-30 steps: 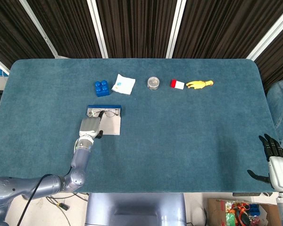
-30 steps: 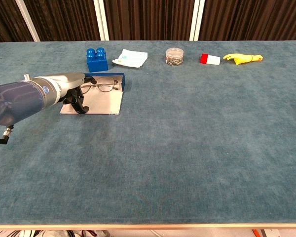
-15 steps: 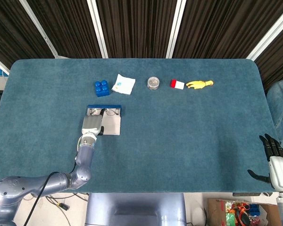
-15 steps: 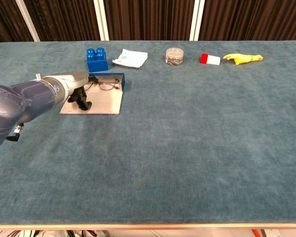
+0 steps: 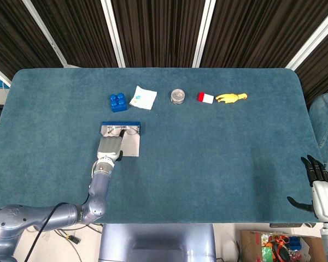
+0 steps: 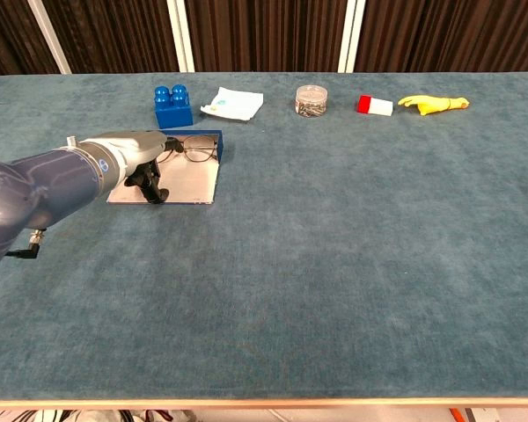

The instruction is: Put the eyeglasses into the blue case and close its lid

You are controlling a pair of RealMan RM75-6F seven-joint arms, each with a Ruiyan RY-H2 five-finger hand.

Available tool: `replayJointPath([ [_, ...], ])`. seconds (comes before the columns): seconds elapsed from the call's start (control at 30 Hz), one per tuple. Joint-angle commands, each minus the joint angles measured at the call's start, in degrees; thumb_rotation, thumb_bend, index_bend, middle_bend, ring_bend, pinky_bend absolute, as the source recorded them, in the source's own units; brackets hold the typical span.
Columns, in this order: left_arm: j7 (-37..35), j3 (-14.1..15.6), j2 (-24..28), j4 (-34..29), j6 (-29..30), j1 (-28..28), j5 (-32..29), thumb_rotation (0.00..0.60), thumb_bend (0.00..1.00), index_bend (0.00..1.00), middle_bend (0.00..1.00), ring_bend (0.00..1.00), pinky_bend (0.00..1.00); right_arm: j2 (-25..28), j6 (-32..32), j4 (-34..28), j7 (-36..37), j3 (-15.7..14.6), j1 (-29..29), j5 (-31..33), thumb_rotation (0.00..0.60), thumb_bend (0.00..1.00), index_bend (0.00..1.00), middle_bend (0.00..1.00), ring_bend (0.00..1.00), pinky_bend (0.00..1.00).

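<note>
Sliding right over case lid (image 6: 187,183), left hand (image 6: 148,167) now nearer glasses (image 6: 192,149) already in blue case (image 6: 213,137); grip unclear. Right hand (image 5: 317,176) idle, fingers apart. Lid-closing next, probably.

Lighting even and diffuse from overhead in both views; the tabletop (image 5: 208,153) is evenly lit with no glare. Shadows are faint and short. Focus sharp throughout. The tabletop's far edge bows slightly in the head view.
</note>
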Motion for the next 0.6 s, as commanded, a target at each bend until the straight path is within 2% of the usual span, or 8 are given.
replayJointPath([
  [0.03, 0.44, 1.10, 1.86, -4.31, 3.02, 1.16, 2.36, 0.600, 0.40, 0.06, 0.73, 0.82, 0.88, 0.00, -0.03, 0.00, 0.03, -0.01, 0.00, 0.02, 0.600, 0.05, 0.01, 0.00, 0.05, 0.19],
  [0.13, 0.49, 2.26, 3.84, -9.51, 6.49, 2.60, 4.83, 0.600, 0.39, 0.05, 0.71, 0.81, 0.88, 0.04, -0.15, -0.11, 0.10, 0.04, 0.02, 0.19, 0.600, 0.05, 0.01, 0.00, 0.05, 0.19],
  [0.23, 0.17, 3.48, 5.67, -13.85, 9.84, 4.28, 7.49, 0.600, 0.37, 0.05, 0.61, 0.70, 0.80, 0.13, -0.21, -0.25, 0.19, 0.04, 0.01, 0.27, 0.600, 0.05, 0.01, 0.00, 0.05, 0.19],
  [0.3, -0.13, 4.79, 6.35, -15.03, 11.31, 5.22, 10.05, 0.600, 0.35, 0.08, 0.51, 0.52, 0.63, 0.20, -0.32, -0.35, 0.35, 0.03, 0.01, 0.32, 0.600, 0.05, 0.01, 0.00, 0.05, 0.19],
  [0.4, -1.25, 6.21, 7.13, -15.38, 10.91, 6.14, 12.93, 0.600, 0.30, 0.13, 0.39, 0.30, 0.41, 0.25, -0.48, -0.43, 0.50, 0.04, 0.03, 0.45, 0.600, 0.05, 0.01, 0.00, 0.05, 0.19],
  [0.5, -3.24, 6.86, 7.53, -13.87, 8.83, 6.64, 15.30, 0.600, 0.18, 0.15, 0.31, 0.19, 0.30, 0.34, -0.64, -0.58, 0.72, 0.06, 0.05, 0.61, 0.600, 0.05, 0.01, 0.00, 0.05, 0.19],
  [0.6, -4.67, 7.36, 6.94, -11.18, 7.63, 6.87, 17.65, 0.600, 0.14, 0.15, 0.23, 0.10, 0.18, 0.36, -0.57, -0.63, 0.80, 0.06, 0.02, 0.55, 0.600, 0.05, 0.01, 0.00, 0.05, 0.19],
])
